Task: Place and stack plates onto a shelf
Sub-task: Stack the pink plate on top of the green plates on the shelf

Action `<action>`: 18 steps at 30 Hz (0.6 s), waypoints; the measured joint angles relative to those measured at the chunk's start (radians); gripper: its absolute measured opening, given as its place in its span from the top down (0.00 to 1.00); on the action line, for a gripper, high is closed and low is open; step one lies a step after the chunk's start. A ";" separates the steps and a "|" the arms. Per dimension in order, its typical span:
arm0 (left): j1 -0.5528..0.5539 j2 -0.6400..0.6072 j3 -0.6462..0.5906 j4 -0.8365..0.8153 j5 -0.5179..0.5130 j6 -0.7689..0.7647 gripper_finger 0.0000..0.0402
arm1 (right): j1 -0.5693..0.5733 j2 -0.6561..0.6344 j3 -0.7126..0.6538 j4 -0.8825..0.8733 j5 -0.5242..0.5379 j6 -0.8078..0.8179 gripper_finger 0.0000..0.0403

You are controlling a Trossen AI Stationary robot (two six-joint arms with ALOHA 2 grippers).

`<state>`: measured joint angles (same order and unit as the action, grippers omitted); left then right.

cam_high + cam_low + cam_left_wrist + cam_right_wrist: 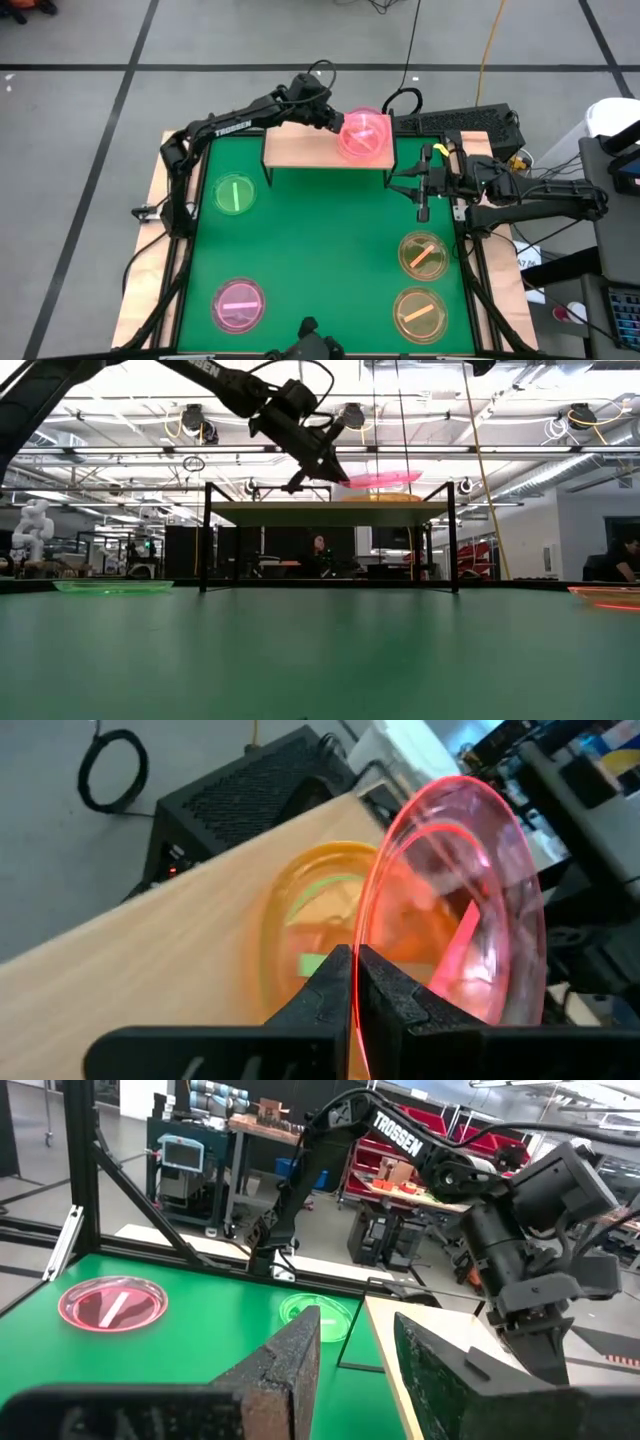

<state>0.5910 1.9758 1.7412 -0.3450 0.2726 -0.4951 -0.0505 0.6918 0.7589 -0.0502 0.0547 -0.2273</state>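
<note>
Green table (320, 250): 4 loose plates, 1 pink plate (362, 134) in left claw (335, 122) over shelf (300, 150); right claw (424, 186) apart.

table (330, 250): green plate (235, 194), pink plate (239, 305), two amber plates (423, 253) | shelf (300, 148): amber plate (320, 935) lying on it

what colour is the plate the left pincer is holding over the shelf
Pink, clearest in the high view.

We see the pink plate (362, 134) covering most of the stack on the shelf (300, 148); how many plates lie beneath stays unclear.
</note>
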 joint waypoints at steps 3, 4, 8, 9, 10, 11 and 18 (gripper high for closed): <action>0.002 0.003 0.000 -0.007 -0.007 0.036 0.96 | 0.000 0.000 0.000 -0.013 0.000 -0.001 0.72; 0.000 0.002 0.000 -0.003 -0.008 0.048 0.96 | 0.000 0.000 0.000 -0.017 0.000 -0.001 0.72; -0.001 0.000 0.000 -0.004 -0.007 0.072 0.95 | 0.000 0.000 0.000 -0.036 0.000 -0.001 0.72; -0.001 0.001 0.000 -0.006 -0.008 0.072 0.95 | 0.000 0.000 0.000 -0.038 0.000 0.000 0.72; 0.000 0.001 0.000 -0.005 -0.008 0.075 0.95 | 0.000 0.000 0.000 -0.038 0.000 0.003 0.72; 0.000 0.001 0.000 -0.005 -0.008 0.081 0.95 | 0.000 0.000 0.000 -0.038 0.000 0.004 0.72; -0.005 0.000 0.000 -0.047 -0.008 0.146 0.95 | 0.000 0.000 0.000 -0.038 0.000 0.005 0.72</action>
<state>0.5861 1.9762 1.7412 -0.3920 0.2642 -0.3492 -0.0505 0.6918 0.7589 -0.0879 0.0547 -0.2226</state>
